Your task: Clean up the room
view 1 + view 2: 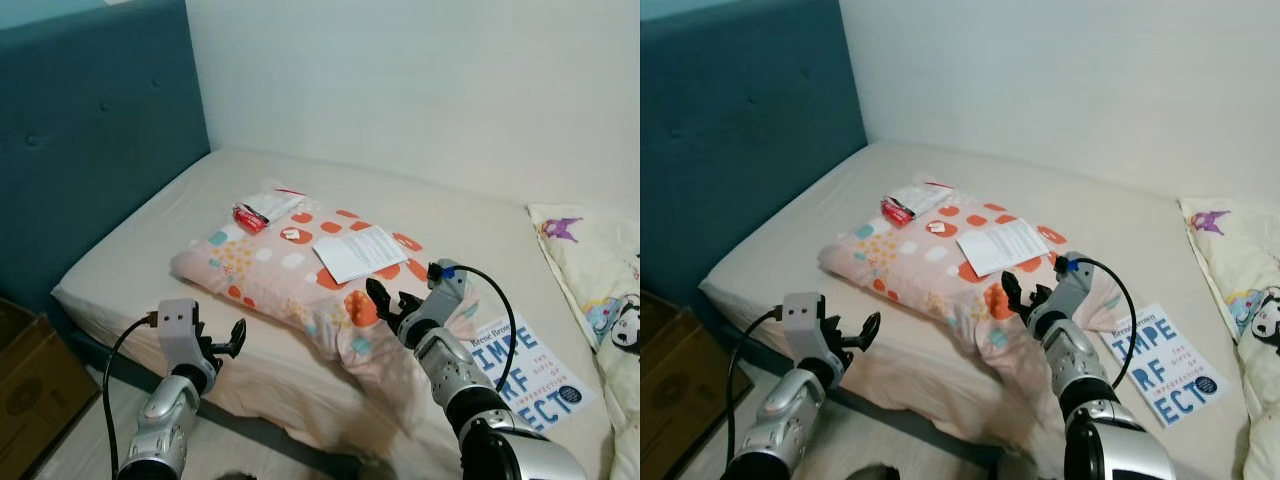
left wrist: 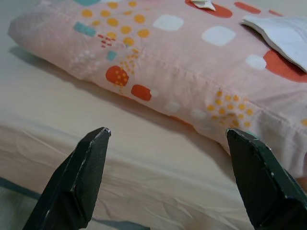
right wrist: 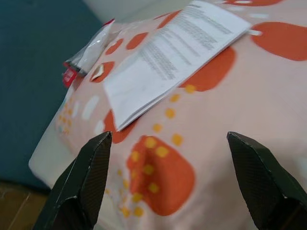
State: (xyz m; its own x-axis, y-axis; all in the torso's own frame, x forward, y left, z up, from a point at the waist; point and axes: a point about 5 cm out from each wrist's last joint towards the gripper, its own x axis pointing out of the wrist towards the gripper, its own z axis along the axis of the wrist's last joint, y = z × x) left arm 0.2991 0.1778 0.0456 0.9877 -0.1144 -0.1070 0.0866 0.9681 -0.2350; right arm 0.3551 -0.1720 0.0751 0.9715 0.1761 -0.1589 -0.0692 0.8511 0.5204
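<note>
- The bed (image 1: 150, 250) carries everything I have to tidy, its beige sheet running from the teal headboard (image 1: 90, 130) out to a cartoon-print pillow (image 1: 600, 280) on my right.
- The pink spotted pillow (image 1: 290, 270) lies across the middle of the bed, and the loose clutter sits on top of it, so I judge I should clear that before shifting the pillow itself.
- A blue-lettered book (image 1: 530, 375) lies flat on the sheet just beside the pillow's right end.
- My right claw (image 1: 385, 300) hovers over the pillow's near edge, wide open and holding nothing, pointing towards the folded printed sheet (image 3: 177, 52).
- That paper is thin and flat; I'd slide one finger under its near corner, then pinch, rather than press down into the soft pillow.
- My left claw (image 1: 222, 340) hangs at the mattress edge, also spread wide and empty.
- Further back lie a red-ended packet (image 1: 262, 208) and a small white scrap (image 1: 292, 234), both for later.
</note>
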